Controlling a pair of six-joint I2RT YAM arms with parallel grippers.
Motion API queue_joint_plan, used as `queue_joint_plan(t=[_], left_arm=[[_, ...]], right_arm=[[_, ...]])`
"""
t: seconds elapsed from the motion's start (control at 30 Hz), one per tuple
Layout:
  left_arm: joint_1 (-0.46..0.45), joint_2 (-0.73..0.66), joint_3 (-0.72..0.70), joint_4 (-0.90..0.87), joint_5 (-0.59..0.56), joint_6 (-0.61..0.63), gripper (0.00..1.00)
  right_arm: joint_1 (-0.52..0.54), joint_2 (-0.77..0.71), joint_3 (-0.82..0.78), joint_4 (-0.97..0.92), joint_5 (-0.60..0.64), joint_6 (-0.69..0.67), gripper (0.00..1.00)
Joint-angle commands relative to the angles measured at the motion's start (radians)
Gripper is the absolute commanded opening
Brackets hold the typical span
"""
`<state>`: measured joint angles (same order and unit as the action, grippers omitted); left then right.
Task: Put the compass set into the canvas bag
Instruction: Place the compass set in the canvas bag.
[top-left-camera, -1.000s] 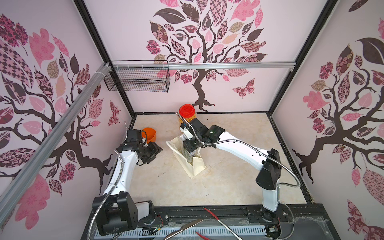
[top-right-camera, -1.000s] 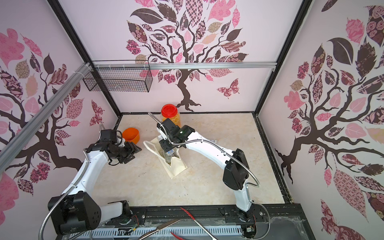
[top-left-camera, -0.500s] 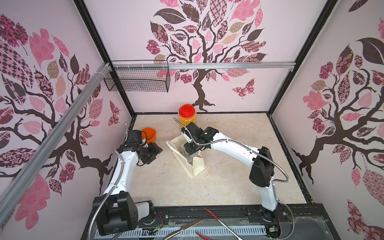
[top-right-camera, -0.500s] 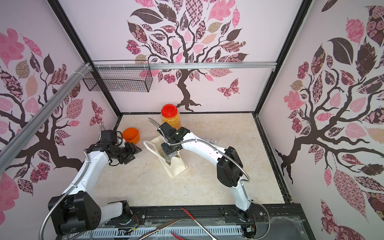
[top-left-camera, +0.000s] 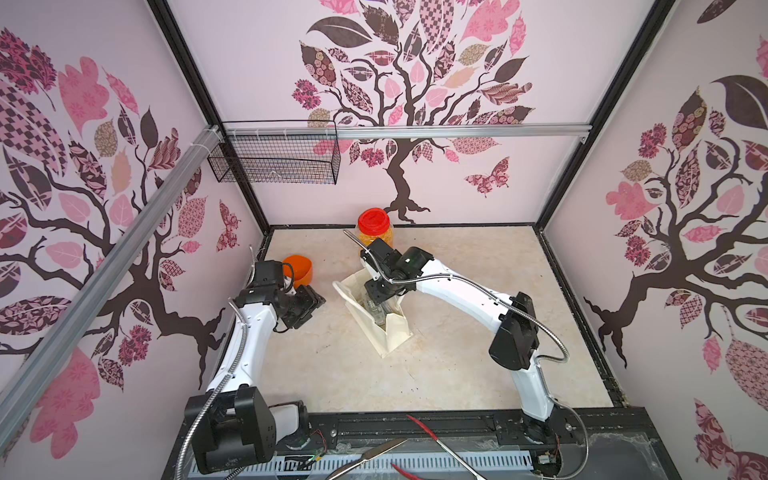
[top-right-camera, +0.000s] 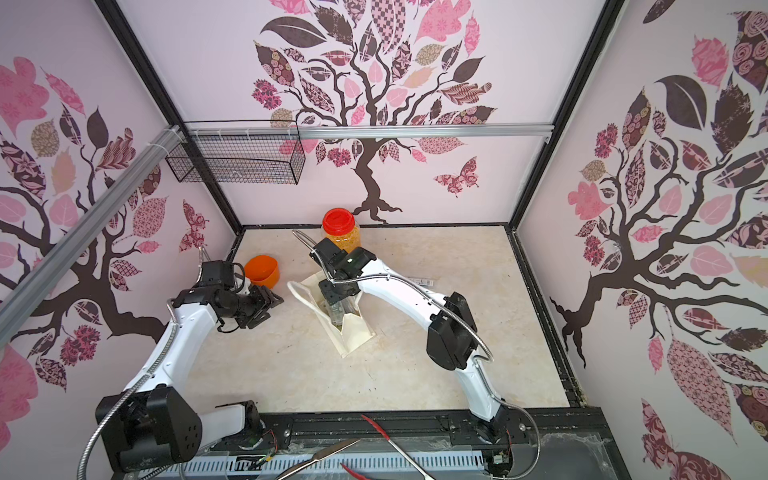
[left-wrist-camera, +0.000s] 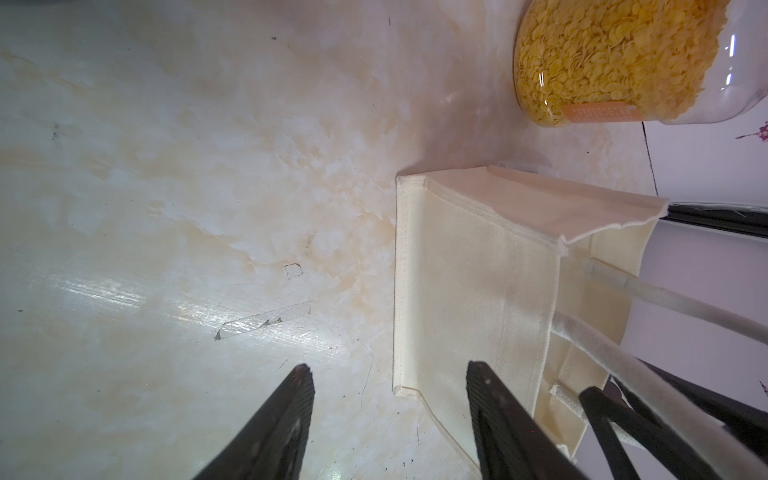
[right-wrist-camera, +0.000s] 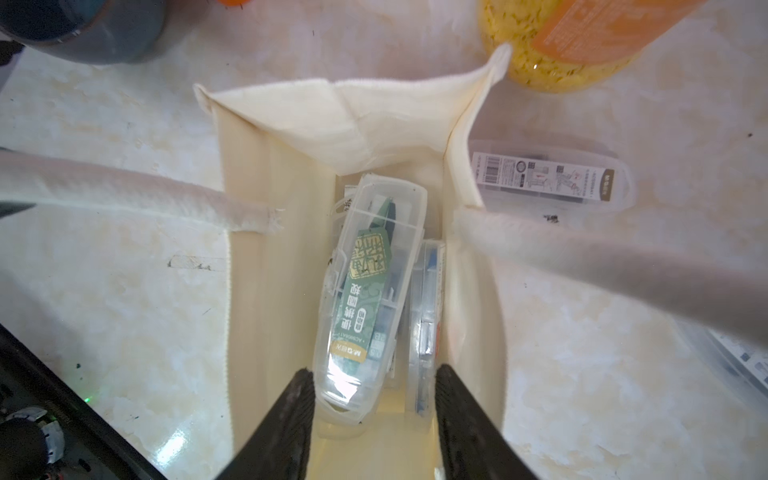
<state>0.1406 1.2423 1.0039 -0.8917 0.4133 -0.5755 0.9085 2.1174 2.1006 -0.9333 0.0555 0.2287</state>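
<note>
**Compass set in the bag, right jaws parted above it**

The right gripper (right-wrist-camera: 374, 370) is seen set inside the open mouth of the canvas bag (right-wrist-camera: 266, 291). The compass set (right-wrist-camera: 365, 299), a clear plastic case with a green label, is found in the bag: its near end lies below the two fingertips and the rest runs straight ahead of them. The jaws are held apart. Neither finger is laid against the case's edge, and a gap is seen between the case and the right-hand finger, so no clamp is shown. In that gap a second clear case (right-wrist-camera: 424, 316) is tucked, also inside the bag. Beyond the bag wall on that same side of the jaws, a third clear case (right-wrist-camera: 548, 178) with a barcode label is laid flat on the marbled tabletop (right-wrist-camera: 124, 270). Further ahead of the fingertips, the red-lidded jar (top-left-camera: 374, 226) of yellow flakes is stood.

Over to the left gripper (left-wrist-camera: 388, 365): its jaws are spread wide, with only bare tabletop and the bag's bottom corner framed between them. A white loop handle (left-wrist-camera: 602, 347) is draped past the outside of one finger. In both top views this gripper is seen beside the bag but apart from it, with an orange cup (top-left-camera: 298, 269) close by its wrist.
</note>
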Motion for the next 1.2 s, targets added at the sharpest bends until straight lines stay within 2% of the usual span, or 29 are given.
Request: queue_joint_plan(t=[0.0,0.1,0.23,0.37,0.53,0.6,0.67,0.77,0.9,1.17], left_arm=[[-0.001,-0.014,-0.017,0.013,0.009,0.009,0.63],[-0.001,-0.026,-0.004,0.011,0.002,0.01,0.63],[-0.001,-0.037,0.001,0.007,-0.001,0.008,0.62],[-0.001,-0.041,0.0,0.009,-0.001,0.004,0.62],[-0.006,-0.044,0.0,0.012,-0.002,-0.005,0.62],[-0.009,-0.044,0.002,0.011,-0.003,-0.004,0.62],[-0.011,-0.047,0.006,0.003,-0.008,0.0,0.62],[-0.013,-0.05,0.002,0.007,-0.013,0.003,0.62],[-0.016,-0.041,-0.002,0.002,-0.011,0.004,0.62],[-0.018,-0.029,0.002,-0.001,-0.019,0.012,0.63]], right_arm=[[0.006,-0.093,0.039,-0.003,0.024,-0.028,0.5],[0.004,-0.195,0.021,0.055,0.046,-0.074,0.52],[-0.03,-0.333,-0.04,0.122,0.022,-0.174,0.6],[-0.16,-0.43,-0.089,0.134,-0.04,-0.196,0.64],[-0.326,-0.472,-0.284,0.189,-0.014,-0.243,0.71],[-0.409,-0.456,-0.384,0.233,-0.047,-0.23,0.77],[-0.469,-0.433,-0.46,0.272,-0.06,-0.197,0.8],[-0.502,-0.374,-0.517,0.324,-0.051,-0.216,0.89],[-0.504,-0.253,-0.487,0.313,0.014,-0.293,0.94],[-0.522,-0.06,-0.411,0.298,-0.053,-0.389,1.0]])
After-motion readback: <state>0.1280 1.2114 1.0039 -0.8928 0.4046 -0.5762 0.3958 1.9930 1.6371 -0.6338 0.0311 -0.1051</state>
